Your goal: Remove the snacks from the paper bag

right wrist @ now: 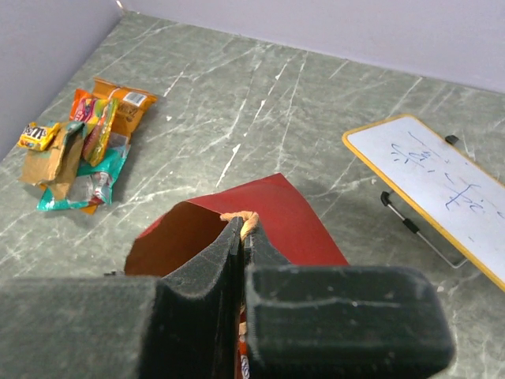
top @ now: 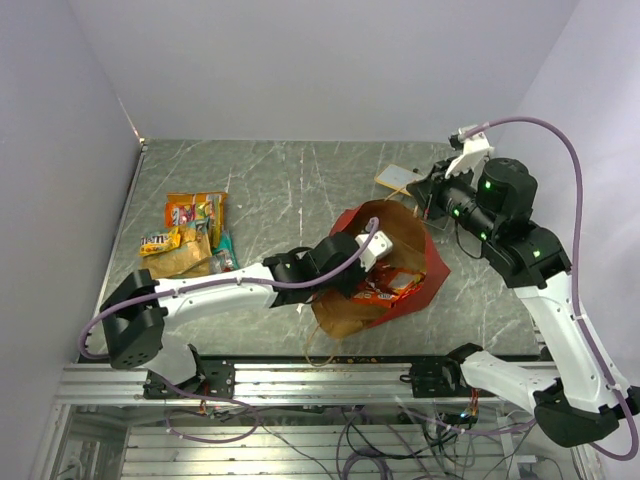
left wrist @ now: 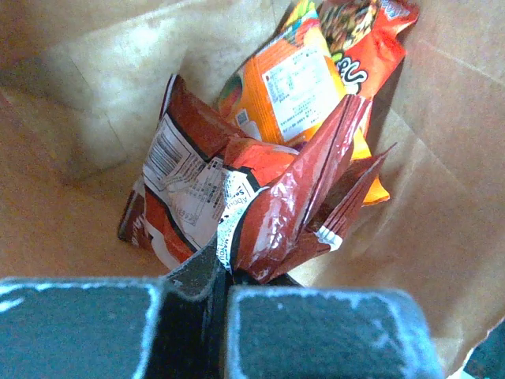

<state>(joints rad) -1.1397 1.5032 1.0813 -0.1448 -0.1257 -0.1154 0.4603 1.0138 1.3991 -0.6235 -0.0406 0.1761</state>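
Both clamped: left pincer on dark-red packet inside paper bag, right pincer on its handle.

Left tool shut, right tool shut, left wrist seemingly pitched down

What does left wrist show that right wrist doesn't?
Left wrist only: the left gripper shut on a dark-red packet and an orange packet behind it. Right wrist only: the right gripper shut on the handle, the bag's red outside, the pile of snacks out on the table, and a whiteboard. Both: the bag, and a shut gripper at the bottom edge.
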